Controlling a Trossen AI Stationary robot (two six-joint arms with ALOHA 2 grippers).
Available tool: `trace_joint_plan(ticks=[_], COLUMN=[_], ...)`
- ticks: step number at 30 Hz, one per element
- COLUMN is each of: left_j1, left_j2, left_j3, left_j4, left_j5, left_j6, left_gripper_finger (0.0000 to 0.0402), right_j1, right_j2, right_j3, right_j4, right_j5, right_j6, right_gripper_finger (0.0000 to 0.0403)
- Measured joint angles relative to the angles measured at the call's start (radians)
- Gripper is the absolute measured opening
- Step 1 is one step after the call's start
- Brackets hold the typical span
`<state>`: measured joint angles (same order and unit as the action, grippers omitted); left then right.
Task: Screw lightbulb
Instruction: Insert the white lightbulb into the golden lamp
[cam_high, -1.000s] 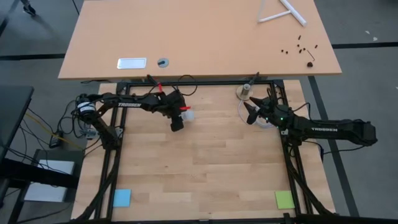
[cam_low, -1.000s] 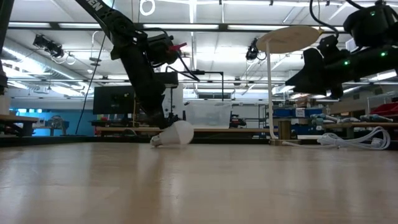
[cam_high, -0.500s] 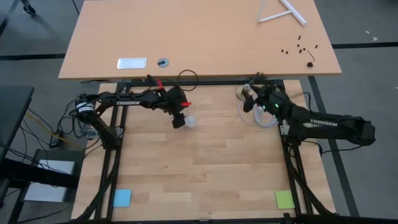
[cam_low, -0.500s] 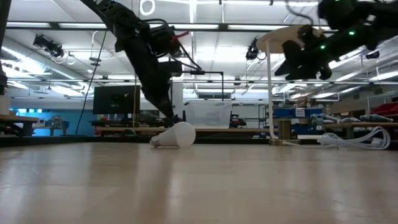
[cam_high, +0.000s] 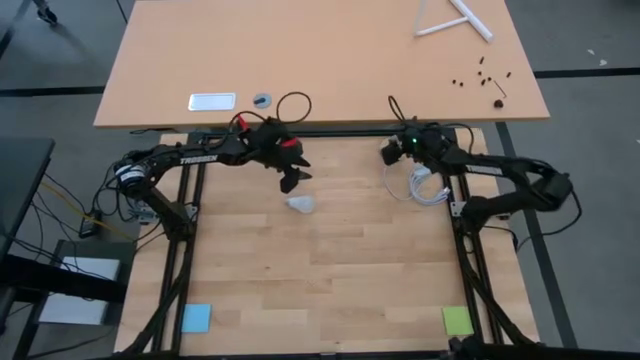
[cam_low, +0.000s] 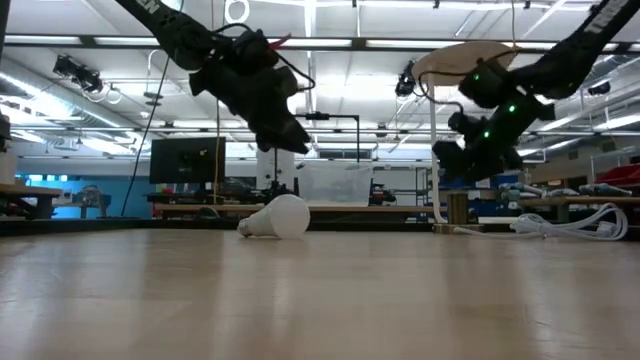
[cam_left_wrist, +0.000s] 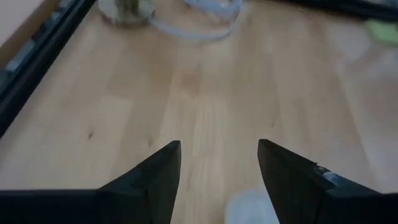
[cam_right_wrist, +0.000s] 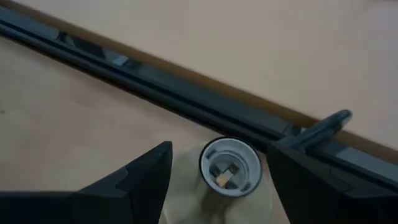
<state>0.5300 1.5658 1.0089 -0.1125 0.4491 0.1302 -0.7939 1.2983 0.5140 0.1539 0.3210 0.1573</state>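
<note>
The white lightbulb lies on its side on the wooden table, its grey base pointing left in the low view. My left gripper hangs open just beyond it toward the far edge, raised clear. In the left wrist view the bulb shows as a pale blur below the fingers. My right gripper stands open at the table's far right. Its fingers straddle the round socket from above, and the socket's open mouth faces up.
The socket's coiled white cord lies just near-right of the socket. A black frame rail runs along the table's far edge behind the socket. Blue and green notes lie at the near corners.
My left gripper has risen and drawn back toward the far edge, tipping up away from the bulb. The bulb has rolled a little toward the near edge. My right gripper has swung toward the far edge and the left, coming over the socket.
</note>
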Motion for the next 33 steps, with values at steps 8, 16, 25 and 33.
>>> trace_joint_plan(ticks=[8, 16, 25, 33], left_j1=[0.035, 0.065, 0.079, 0.062], left_j2=[0.0, 0.0, 0.0, 0.001], left_j3=[-0.045, -0.081, -0.084, -0.077], left_j4=[0.091, 0.202, 0.303, 0.327], left_j5=[0.041, 0.064, 0.106, 0.089], left_j6=[-0.005, 0.008, 0.007, -0.114], left_gripper_finger=[0.0219, 0.0219, 0.0218, 0.0218], right_j1=[-0.041, -0.021, 0.06, 0.196], right_j2=[0.201, 0.288, 0.233, 0.074], right_j3=[0.009, 0.011, 0.01, 0.01], right_j4=[0.103, 0.209, 0.252, 0.3], right_j5=[-0.011, -0.036, -0.165, -0.403], right_j6=[0.023, 0.068, 0.106, 0.038], right_gripper_finger=[0.0251, 0.0193, 0.018, 0.018])
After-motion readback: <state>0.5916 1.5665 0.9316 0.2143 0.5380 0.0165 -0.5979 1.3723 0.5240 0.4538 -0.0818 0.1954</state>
